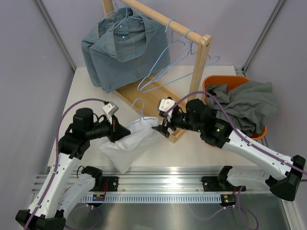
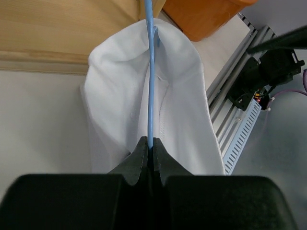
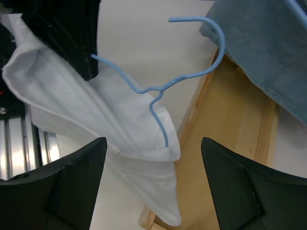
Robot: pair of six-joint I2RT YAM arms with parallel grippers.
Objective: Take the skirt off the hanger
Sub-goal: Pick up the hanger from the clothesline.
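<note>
A white skirt (image 1: 125,143) is held up above the table on a light blue wire hanger (image 1: 140,109). My left gripper (image 1: 125,130) is shut on the hanger's wire at the skirt's left end; in the left wrist view the blue wire (image 2: 151,72) runs straight out from between the closed fingers over the skirt (image 2: 177,115). My right gripper (image 1: 160,129) is open, hovering over the skirt's right end beside the rack base. In the right wrist view the hanger hook (image 3: 201,52) and the skirt's waistband (image 3: 144,158) lie between the spread fingers (image 3: 72,187).
A wooden clothes rack (image 1: 165,57) stands behind, holding a denim garment (image 1: 122,48) and several empty blue hangers (image 1: 172,62). An orange basket (image 1: 225,86) with grey clothing (image 1: 249,105) sits at the right. The rack's base board (image 3: 230,143) lies under my right gripper.
</note>
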